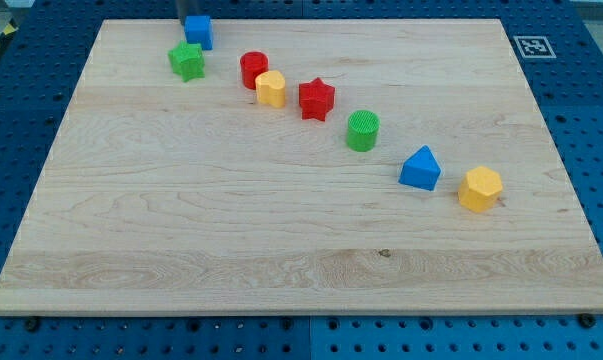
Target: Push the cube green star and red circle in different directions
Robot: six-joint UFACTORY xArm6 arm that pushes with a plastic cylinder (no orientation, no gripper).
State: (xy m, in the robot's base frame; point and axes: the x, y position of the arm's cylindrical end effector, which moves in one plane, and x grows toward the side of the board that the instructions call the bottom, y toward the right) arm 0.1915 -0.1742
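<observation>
The blue cube sits near the top edge of the wooden board, at the view's upper left. The green star lies just below it, almost touching. The red circle stands to the right of the star, with a yellow block against its lower right side. My rod comes down from the view's top, and my tip is at the cube's upper left corner, right against it or just behind it. The tip's very end is partly hidden by the cube.
A diagonal line of blocks runs down to the right: a red star, a green cylinder, a blue triangle and a yellow hexagon. The board's top edge is close behind the cube.
</observation>
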